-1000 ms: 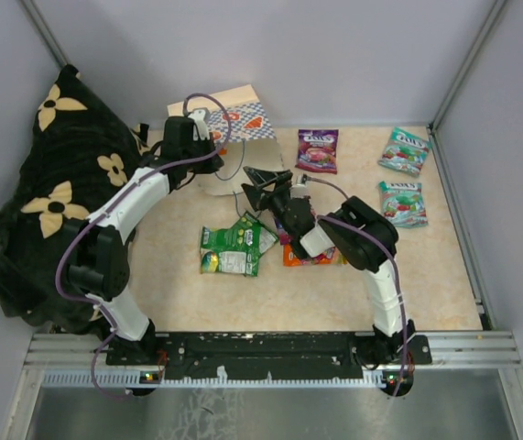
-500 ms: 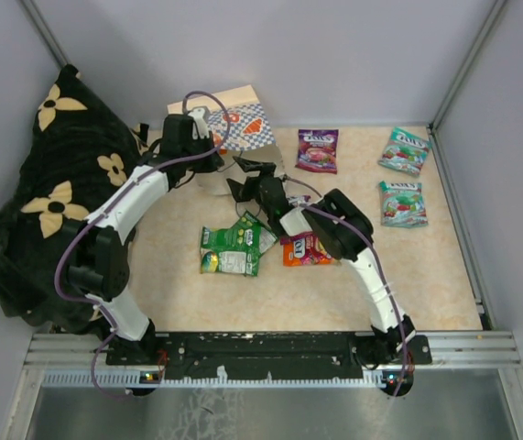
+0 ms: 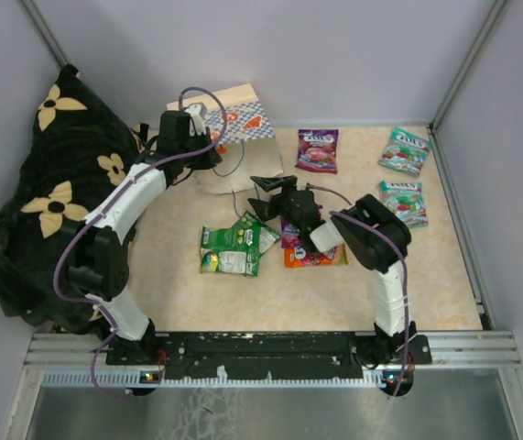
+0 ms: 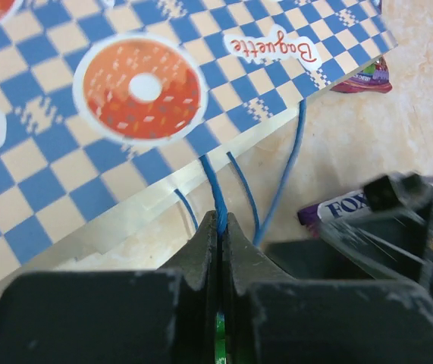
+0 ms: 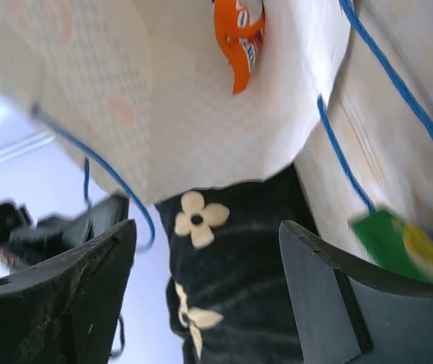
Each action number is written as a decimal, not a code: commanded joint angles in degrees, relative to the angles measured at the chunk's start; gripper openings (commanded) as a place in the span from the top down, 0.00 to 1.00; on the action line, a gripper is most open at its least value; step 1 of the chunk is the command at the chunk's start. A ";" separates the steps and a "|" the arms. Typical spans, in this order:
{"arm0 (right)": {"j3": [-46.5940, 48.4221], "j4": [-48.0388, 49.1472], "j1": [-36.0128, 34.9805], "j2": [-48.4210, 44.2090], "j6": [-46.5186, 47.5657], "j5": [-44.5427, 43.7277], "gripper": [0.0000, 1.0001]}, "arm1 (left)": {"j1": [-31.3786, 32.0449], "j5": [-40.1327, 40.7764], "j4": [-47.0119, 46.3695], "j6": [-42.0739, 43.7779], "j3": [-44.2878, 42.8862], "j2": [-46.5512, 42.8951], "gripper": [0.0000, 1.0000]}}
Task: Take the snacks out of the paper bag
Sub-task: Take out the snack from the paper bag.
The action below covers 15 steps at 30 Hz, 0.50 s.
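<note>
The left gripper [image 4: 220, 227] was pinched shut on a thin blue cord handle [image 4: 214, 186] of the paper bag [image 4: 125, 152], its jaws meeting with only the cord between them. Seen from above, the checkered bag [image 3: 243, 124] lay at the far side of the table [image 3: 444, 275], close to the back wall and beside the black flowered cloth [image 3: 50, 202] heaped at the left. The right gripper [image 3: 268, 194] sat just before the bag's opening, its jaws spread wide and holding nothing. Its wrist camera looked up into the cream interior of the bag, where one orange pouch [image 5: 239, 38] lay inside, with loops of blue cord hanging across the view. Out on the table, two green pouches [image 3: 234, 247] lay overlapping between the arms, and a second orange pouch [image 3: 316, 257] lay just under the right forearm. Farther back sat a purple pouch [image 3: 317, 149], and well apart at the right side lay two teal pouches [image 3: 404, 149], one nearer than the other.
</note>
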<state>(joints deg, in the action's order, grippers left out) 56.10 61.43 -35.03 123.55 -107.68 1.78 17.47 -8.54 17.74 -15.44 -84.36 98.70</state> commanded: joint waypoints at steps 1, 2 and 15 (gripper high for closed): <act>-11.79 -4.12 0.48 -16.71 8.15 0.55 0.29 | -1.07 1.37 -0.57 -0.38 -2.02 -0.32 1.00; -11.98 -7.40 0.74 -18.30 10.62 0.47 0.32 | -1.15 1.23 -0.76 -0.72 -2.04 -0.41 1.00; 32.81 -24.34 1.56 10.92 7.84 6.86 0.42 | -1.57 -7.98 -4.49 -6.29 0.30 -4.27 1.00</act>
<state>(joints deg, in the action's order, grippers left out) 76.18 43.72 -33.45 127.07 -98.41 8.32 16.23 -12.67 16.14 -19.62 -84.36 97.67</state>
